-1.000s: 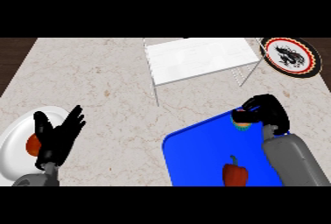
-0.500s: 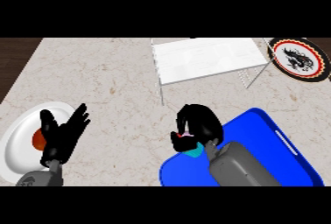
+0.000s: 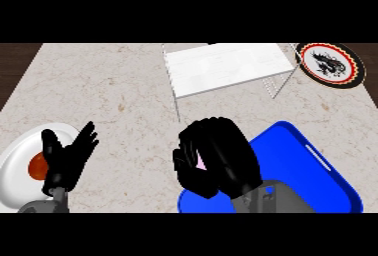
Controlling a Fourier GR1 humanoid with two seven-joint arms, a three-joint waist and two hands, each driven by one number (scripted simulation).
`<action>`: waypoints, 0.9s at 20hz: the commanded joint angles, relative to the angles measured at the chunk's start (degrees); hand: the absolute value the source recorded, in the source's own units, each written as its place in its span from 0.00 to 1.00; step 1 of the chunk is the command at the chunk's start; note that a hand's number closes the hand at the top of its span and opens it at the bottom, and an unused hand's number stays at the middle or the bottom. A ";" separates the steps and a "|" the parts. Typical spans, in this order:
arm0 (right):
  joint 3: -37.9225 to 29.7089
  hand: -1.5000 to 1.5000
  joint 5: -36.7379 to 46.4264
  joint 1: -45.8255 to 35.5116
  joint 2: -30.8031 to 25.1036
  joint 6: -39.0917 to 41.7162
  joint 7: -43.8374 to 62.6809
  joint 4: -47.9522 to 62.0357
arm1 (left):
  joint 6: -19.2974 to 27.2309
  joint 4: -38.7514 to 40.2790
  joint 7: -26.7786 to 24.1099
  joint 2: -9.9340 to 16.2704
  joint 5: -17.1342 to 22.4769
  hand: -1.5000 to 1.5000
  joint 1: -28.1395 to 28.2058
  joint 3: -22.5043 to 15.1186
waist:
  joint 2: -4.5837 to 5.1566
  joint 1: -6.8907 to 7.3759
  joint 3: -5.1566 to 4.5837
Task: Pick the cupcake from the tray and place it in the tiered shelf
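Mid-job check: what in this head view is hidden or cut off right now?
- Cupcake: only a pink sliver shows in the head view; the curled right hand hides the rest.
- Blue tray: its inside is partly covered by the right hand and forearm, its near side cut by the lower edge.
- White plate: cut by the left edge, partly behind the left hand.

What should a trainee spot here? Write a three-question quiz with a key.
1. True or false: the left hand is curled round a thing.
2. Where does the blue tray lie? A) lower right of the view, B) upper left of the view, C) on top of the tiered shelf.
3. Fill in: the bit of cupcake showing inside the curled right hand is ____ in colour.

Key: 1 false, it is open beside the white plate; 2 A; 3 pink.
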 commanded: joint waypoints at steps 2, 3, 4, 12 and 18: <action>-2.29 1.00 2.11 -0.70 -1.12 5.94 11.88 -18.34 | -0.09 0.68 0.32 -0.25 -0.02 0.50 0.54 0.58 | -0.11 -0.78 -0.03; -7.31 1.00 1.11 -6.45 0.57 8.02 14.37 -15.54 | -1.20 -3.66 1.06 0.37 0.88 0.50 2.73 0.34 | -0.04 0.17 -0.02; -9.27 1.00 -0.19 -8.22 0.50 9.91 15.17 -17.70 | -1.17 -2.00 1.26 0.93 0.98 0.50 0.92 1.45 | 0.05 0.00 -0.03; -27.43 1.00 -8.63 -25.97 0.20 17.08 19.86 -9.31 | 2.34 -0.92 3.17 -2.91 -1.98 0.50 -2.78 -0.33 | 0.27 0.26 -0.03; -36.63 1.00 -7.80 -36.36 -4.57 13.94 12.77 6.84 | -1.36 -0.24 1.27 -1.33 -1.29 0.50 -0.96 0.65 | 0.45 0.95 -0.04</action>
